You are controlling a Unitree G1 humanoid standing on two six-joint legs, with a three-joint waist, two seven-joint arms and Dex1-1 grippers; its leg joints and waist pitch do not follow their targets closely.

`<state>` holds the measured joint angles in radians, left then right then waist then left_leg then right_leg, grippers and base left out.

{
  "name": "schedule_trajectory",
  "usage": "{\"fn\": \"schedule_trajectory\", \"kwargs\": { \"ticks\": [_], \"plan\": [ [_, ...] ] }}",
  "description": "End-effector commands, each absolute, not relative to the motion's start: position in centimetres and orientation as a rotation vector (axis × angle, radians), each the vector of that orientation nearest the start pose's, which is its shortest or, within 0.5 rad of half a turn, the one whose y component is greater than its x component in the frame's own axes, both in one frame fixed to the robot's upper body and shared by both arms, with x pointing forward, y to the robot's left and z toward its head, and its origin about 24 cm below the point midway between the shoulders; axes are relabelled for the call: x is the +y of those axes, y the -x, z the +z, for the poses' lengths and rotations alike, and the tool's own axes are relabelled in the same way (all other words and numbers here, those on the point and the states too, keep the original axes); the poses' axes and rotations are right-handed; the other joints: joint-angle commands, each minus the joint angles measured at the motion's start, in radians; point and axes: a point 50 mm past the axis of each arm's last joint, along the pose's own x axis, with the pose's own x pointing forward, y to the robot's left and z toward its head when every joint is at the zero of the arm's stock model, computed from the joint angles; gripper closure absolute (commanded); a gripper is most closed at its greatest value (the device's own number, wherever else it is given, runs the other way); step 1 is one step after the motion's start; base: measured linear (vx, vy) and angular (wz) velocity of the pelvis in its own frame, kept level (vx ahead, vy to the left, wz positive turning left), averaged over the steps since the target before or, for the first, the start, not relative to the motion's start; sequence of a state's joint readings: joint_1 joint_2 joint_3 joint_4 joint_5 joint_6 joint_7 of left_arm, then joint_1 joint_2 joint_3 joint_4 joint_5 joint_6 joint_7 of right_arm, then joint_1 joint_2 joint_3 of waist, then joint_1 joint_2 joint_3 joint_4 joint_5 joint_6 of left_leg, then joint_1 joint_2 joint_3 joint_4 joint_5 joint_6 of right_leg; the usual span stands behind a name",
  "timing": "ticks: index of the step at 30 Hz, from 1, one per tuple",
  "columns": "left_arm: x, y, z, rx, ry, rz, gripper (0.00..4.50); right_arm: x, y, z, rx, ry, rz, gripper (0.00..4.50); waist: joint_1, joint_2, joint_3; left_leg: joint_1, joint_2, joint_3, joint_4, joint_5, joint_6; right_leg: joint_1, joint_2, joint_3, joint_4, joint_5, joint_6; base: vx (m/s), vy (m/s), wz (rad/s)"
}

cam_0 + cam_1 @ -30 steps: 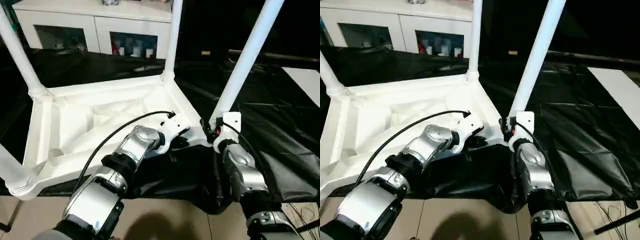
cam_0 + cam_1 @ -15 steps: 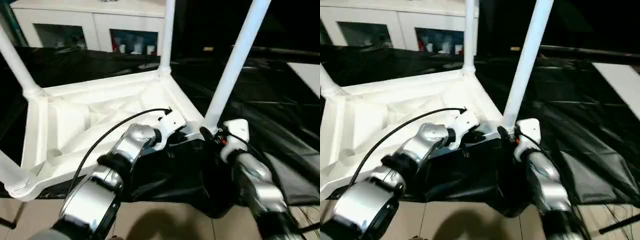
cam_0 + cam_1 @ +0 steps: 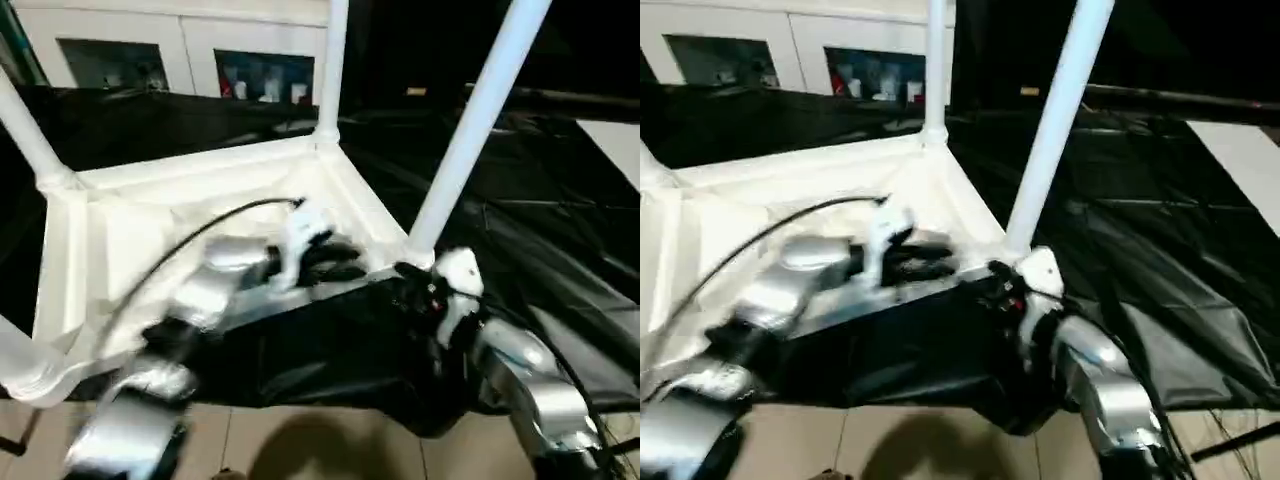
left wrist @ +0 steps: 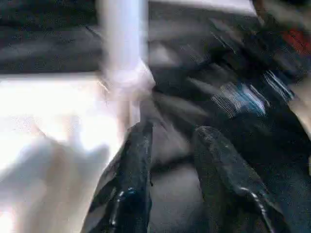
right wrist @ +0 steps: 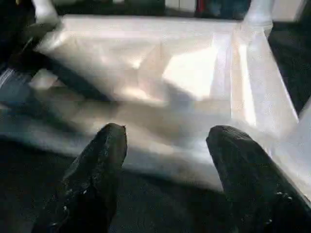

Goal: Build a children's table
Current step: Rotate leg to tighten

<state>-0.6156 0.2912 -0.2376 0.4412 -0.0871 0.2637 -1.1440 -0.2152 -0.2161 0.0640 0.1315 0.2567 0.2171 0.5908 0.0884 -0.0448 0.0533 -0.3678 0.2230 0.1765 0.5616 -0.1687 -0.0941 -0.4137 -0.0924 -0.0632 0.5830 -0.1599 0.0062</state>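
Reaching in from the near left, the left gripper [image 3: 335, 262] sits over the near right edge of the children's table [image 3: 170, 230], its two black fingers [image 4: 130, 179] spread apart with nothing between them, close to the base of a leg [image 4: 121, 43]. The right gripper [image 5: 165, 160] hangs just near of the same edge, at the near right corner, its fingers [image 5: 97, 170] likewise wide apart and empty, pointing at the ribbed underside.

The children's table lies upside down on the black-draped work table [image 3: 560, 240], its white top flat on the cloth and its ribbed underside facing up. The near right leg [image 3: 470, 130] rises from its corner socket just beside the right gripper, tilted slightly to the right. The far right leg [image 3: 328, 70] stands upright in its socket, the far left leg [image 3: 25, 130] leans out to the left, and the near left corner socket [image 3: 25, 365] holds the fourth leg at the picture's edge.

Beyond the work table, a white cabinet with glass doors [image 3: 180, 50] stands at the far left, small items visible behind the glass.
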Motion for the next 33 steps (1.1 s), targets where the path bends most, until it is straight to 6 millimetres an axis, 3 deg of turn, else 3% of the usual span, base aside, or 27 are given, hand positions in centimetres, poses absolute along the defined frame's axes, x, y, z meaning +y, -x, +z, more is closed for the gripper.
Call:
{"fn": "schedule_trajectory", "kwargs": {
  "ticks": [1,2,3,4,5,6,7,9,10,11,13,15,16,19,23,24,27,28,30,31,33],
  "plan": [
    [10.0,-31.5,8.8,0.331,-0.243,-1.361,2.61,-14.1,-28.8,5.1,0.157,-0.088,0.654,1.56,0.003,0.001,-0.060,0.017,0.013,0.009,-0.068,-0.241,0.013,0.043,-0.041,0.035,-0.053,-0.245,-0.199,0.000,0.000,0.00],
    [11.6,-30.6,8.3,0.403,-0.273,-1.357,2.63,-13.4,-29.9,4.9,0.173,-0.075,0.648,1.56,0.008,-0.007,-0.060,0.022,0.011,0.013,-0.065,-0.239,0.010,0.040,-0.038,0.035,-0.057,-0.240,-0.194,0.000,0.000,0.00],
    [12.2,-30.3,8.1,0.430,-0.290,-1.349,2.65,-13.1,-30.3,4.8,0.180,-0.068,0.643,1.56,0.006,-0.011,-0.064,0.021,0.015,0.009,-0.066,-0.237,0.002,0.041,-0.045,0.034,-0.046,-0.235,-0.201,0.000,0.000,0.00],
    [13.0,-29.8,7.8,0.464,-0.311,-1.340,2.43,-12.7,-30.9,4.7,0.190,-0.059,0.637,1.56,-0.004,-0.010,-0.062,-0.003,0.006,0.004,-0.073,-0.213,-0.008,0.057,-0.040,0.032,-0.041,-0.254,-0.181,0.000,0.000,0.00],
    [13.7,-29.6,7.6,0.489,-0.325,-1.317,2.23,-12.4,-31.4,4.8,0.192,-0.061,0.633,1.56,-0.001,-0.008,-0.059,0.010,0.007,0.009,-0.069,-0.234,-0.018,0.042,-0.040,0.035,-0.048,-0.282,-0.168,0.000,0.000,0.00],
    [14.1,-29.4,7.4,0.504,-0.331,-1.301,2.16,-12.3,-31.7,4.9,0.191,-0.066,0.625,1.56,0.000,-0.004,-0.060,0.020,0.007,0.012,-0.067,-0.237,-0.020,0.036,-0.038,0.037,-0.050,-0.271,-0.170,0.000,0.000,0.00],
    [14.4,-29.3,7.4,0.514,-0.335,-1.290,2.18,-12.2,-32.0,4.9,0.191,-0.072,0.617,1.56,-0.003,-0.010,-0.062,0.018,0.007,0.013,-0.064,-0.232,-0.021,0.038,-0.038,0.038,-0.045,-0.247,-0.176,0.000,0.000,0.00],
    [15.3,-28.9,7.1,0.551,-0.352,-1.257,1.98,-12.2,-33.0,5.2,0.186,-0.106,0.569,1.56,0.002,-0.009,-0.060,0.020,0.006,0.014,-0.066,-0.230,-0.027,0.038,-0.035,0.037,-0.044,-0.232,-0.181,0.000,0.000,0.00],
    [16.2,-28.5,6.8,0.590,-0.373,-1.220,1.74,-12.3,-33.9,5.3,0.185,-0.137,0.506,1.56,-0.001,-0.017,-0.059,0.018,0.006,0.014,-0.067,-0.231,-0.028,0.038,-0.035,0.038,-0.042,-0.223,-0.184,0.000,0.000,0.00],
    [16.6,-28.2,6.8,0.611,-0.382,-1.200,1.74,-12.5,-34.4,5.3,0.187,-0.151,0.472,1.56,0.000,-0.015,-0.061,0.014,0.007,0.010,-0.068,-0.224,-0.032,0.043,-0.039,0.037,-0.036,-0.223,-0.185,0.000,0.000,0.00],
    [17.0,-28.0,6.7,0.625,-0.396,-1.171,1.65,-12.7,-34.8,5.2,0.190,-0.171,0.434,1.56,-0.003,-0.012,-0.059,0.018,0.006,0.012,-0.068,-0.235,-0.042,0.039,-0.036,0.037,-0.039,-0.243,-0.176,0.000,0.000,0.00],
    [17.6,-27.8,6.5,0.643,-0.436,-1.105,1.37,-13.6,-35.8,5.1,0.202,-0.223,0.318,1.56,-0.005,-0.012,-0.059,0.017,0.003,0.012,-0.067,-0.249,-0.048,0.038,-0.034,0.038,-0.038,-0.249,-0.167,0.000,0.000,0.00],
    [17.8,-27.9,6.5,0.640,-0.442,-1.077,1.34,-14.0,-36.1,5.0,0.205,-0.244,0.272,1.56,-0.002,-0.017,-0.060,0.023,0.003,0.014,-0.064,-0.255,-0.046,0.034,-0.033,0.038,-0.040,-0.258,-0.165,0.000,0.000,0.00],
    [18.0,-28.1,6.5,0.619,-0.461,-1.037,1.25,-15.2,-36.4,4.7,0.212,-0.265,0.178,1.56,0.005,-0.015,-0.059,0.029,0.003,0.016,-0.062,-0.275,-0.049,0.028,-0.031,0.039,-0.043,-0.274,-0.159,0.000,0.000,0.00],
    [17.9,-28.4,6.6,0.586,-0.473,-0.996,0.94,-17.1,-36.5,4.4,0.218,-0.260,0.065,1.56,0.015,-0.017,-0.061,0.023,0.002,0.013,-0.062,-0.285,-0.062,0.031,-0.031,0.038,-0.041,-0.293,-0.140,0.000,0.000,0.00],
    [17.9,-28.7,6.8,0.559,-0.489,-0.972,0.90,-18.8,-36.5,4.2,0.223,-0.259,-0.025,1.56,0.018,-0.016,-0.060,0.025,0.002,0.013,-0.061,-0.290,-0.064,0.028,-0.031,0.038,-0.042,-0.291,-0.139,0.000,0.000,0.00],
    [17.7,-29.0,7.0,0.530,-0.504,-0.952,0.57,-21.3,-36.3,4.0,0.228,-0.260,-0.134,1.56,0.026,-0.017,-0.061,0.033,0.000,0.019,-0.055,-0.315,-0.063,0.019,-0.027,0.040,-0.044,-0.300,-0.138,0.000,0.000,0.00],
    [17.6,-29.2,7.1,0.512,-0.505,-0.944,0.52,-22.8,-36.1,4.1,0.224,-0.252,-0.180,1.56,0.032,-0.018,-0.061,0.029,-0.001,0.018,-0.053,-0.312,-0.060,0.023,-0.026,0.041,-0.043,-0.300,-0.135,0.000,0.000,0.00],
    [17.5,-29.2,7.1,0.499,-0.510,-0.942,0.37,-23.5,-36.0,4.2,0.220,-0.246,-0.202,1.56,0.042,-0.020,-0.063,0.028,-0.003,0.021,-0.051,-0.294,-0.055,0.023,-0.024,0.043,-0.042,-0.287,-0.128,0.000,0.000,0.00],
    [17.5,-29.2,7.1,0.491,-0.514,-0.941,0.14,-24.0,-35.9,4.3,0.215,-0.240,-0.212,1.56,0.042,-0.021,-0.064,0.022,-0.004,0.020,-0.051,-0.282,-0.054,0.028,-0.023,0.043,-0.039,-0.281,-0.124,0.000,0.000,0.00],
    [17.3,-29.2,7.2,0.456,-0.504,-0.947,0.11,-25.1,-35.9,4.7,0.203,-0.212,-0.216,1.56,0.041,-0.024,-0.067,0.011,-0.005,0.018,-0.051,-0.252,-0.052,0.037,-0.025,0.042,-0.035,-0.268,-0.117,0.000,0.000,0.00]
  ]
}}
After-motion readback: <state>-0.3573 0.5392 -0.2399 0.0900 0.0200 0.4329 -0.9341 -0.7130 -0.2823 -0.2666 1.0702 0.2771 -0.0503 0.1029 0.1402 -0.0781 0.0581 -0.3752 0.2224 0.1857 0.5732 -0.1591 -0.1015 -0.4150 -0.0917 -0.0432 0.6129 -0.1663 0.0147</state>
